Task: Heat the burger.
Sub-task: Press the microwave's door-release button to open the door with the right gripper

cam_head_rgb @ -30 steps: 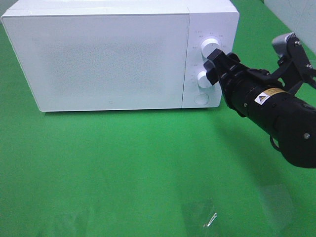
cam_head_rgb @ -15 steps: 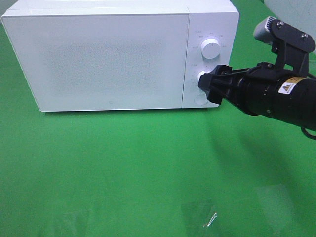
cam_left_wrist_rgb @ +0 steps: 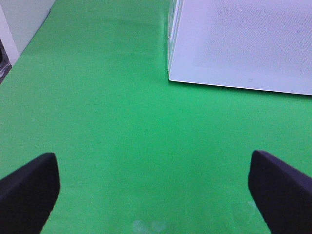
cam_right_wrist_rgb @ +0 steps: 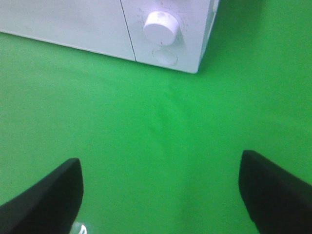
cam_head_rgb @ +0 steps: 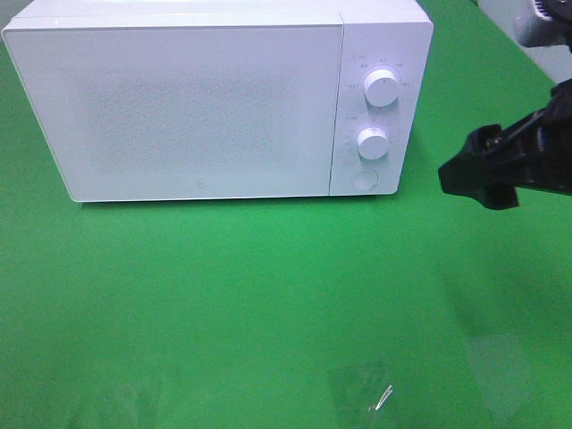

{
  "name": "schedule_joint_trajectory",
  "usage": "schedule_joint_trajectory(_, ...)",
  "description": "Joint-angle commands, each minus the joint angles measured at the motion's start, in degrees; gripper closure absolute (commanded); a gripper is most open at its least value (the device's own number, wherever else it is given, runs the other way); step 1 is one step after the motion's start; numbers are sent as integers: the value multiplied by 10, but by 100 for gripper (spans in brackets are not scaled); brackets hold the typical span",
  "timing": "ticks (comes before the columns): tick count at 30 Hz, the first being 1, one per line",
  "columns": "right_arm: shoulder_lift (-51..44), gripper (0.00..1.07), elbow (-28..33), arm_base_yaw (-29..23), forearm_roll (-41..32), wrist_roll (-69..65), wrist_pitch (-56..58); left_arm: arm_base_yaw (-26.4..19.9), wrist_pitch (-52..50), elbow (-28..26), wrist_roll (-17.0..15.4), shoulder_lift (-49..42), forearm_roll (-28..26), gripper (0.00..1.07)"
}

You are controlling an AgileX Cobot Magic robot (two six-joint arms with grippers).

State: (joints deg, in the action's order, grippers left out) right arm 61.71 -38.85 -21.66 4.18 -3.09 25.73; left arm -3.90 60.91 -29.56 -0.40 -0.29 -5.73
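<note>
While both pairs of jaws gape empty, the shut microwave hides its inside.

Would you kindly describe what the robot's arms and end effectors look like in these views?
Both are matt black. The left end effector shows two broad fingers with rounded tips. The right end effector looks the same, blocky from above, with a grey part by its arm. No cables or markings show.

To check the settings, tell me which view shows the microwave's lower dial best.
Exterior high view: the lower dial faces the camera, whole and unobstructed. The right wrist view shows it at a slant; the left wrist view shows only the microwave door.
</note>
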Motion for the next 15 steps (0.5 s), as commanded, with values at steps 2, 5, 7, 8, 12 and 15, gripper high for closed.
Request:
schedule_joint_trajectory(2,-44,30,-6,1,21,9,85,-1,1,0,-2,-9,-3,6)
schedule_joint_trajectory(5,-100,32,-6,1,12,9,148,-1,1,0,-2,-9,-3,6)
schedule_joint_trajectory(7,-131,32,-6,1,11,9,180,-1,1,0,-2,-9,-3,6)
schedule_joint_trajectory(8,-158,32,-6,1,11,9,206,-1,1,0,-2,-9,-3,6)
schedule_joint_trajectory(12,-198,32,-6,1,11,9,245,-1,1,0,-2,-9,-3,6)
schedule_joint_trajectory(15,-260,31,-3,1,15,9,293,-1,1,0,-2,-9,-3,6)
